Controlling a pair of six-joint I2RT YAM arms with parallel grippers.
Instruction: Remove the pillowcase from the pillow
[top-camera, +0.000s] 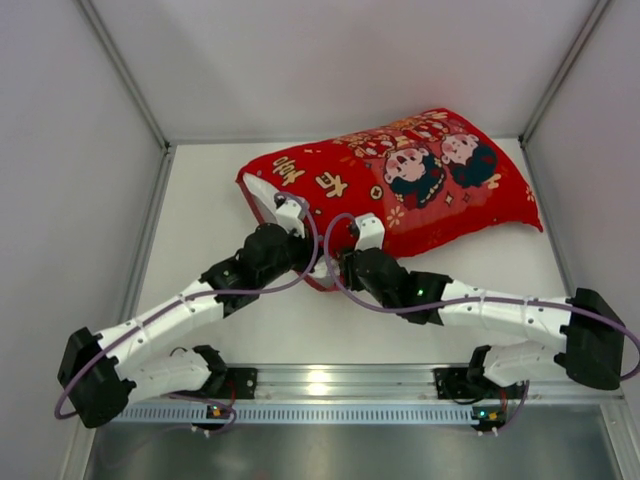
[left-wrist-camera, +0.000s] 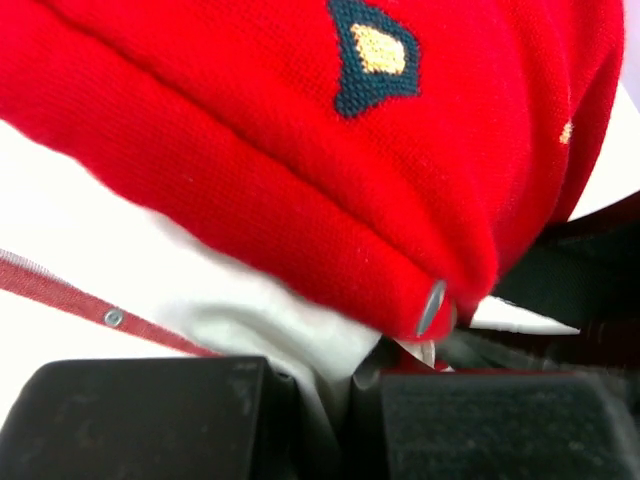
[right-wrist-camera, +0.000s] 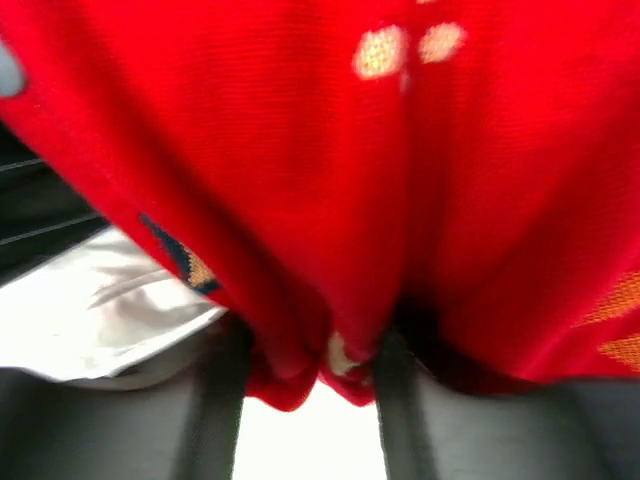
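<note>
The red printed pillowcase (top-camera: 400, 180) lies across the far middle and right of the table, with the white pillow (top-camera: 262, 190) showing at its open left end. My left gripper (top-camera: 290, 212) is at that opening. In the left wrist view it (left-wrist-camera: 345, 385) is shut on a pinch of white pillow (left-wrist-camera: 150, 270) cloth, under the red pillowcase (left-wrist-camera: 300, 150) edge. My right gripper (top-camera: 366, 232) is at the case's near edge. Its fingers (right-wrist-camera: 310, 380) stand apart with a hanging fold of pillowcase (right-wrist-camera: 400, 150) between them.
Grey walls (top-camera: 80, 150) close the table in on the left, back and right. A metal rail (top-camera: 330, 380) runs along the near edge between the arm bases. A metal snap (left-wrist-camera: 432, 307) sits on the case's hem. The two forearms come close together near the case's near-left corner.
</note>
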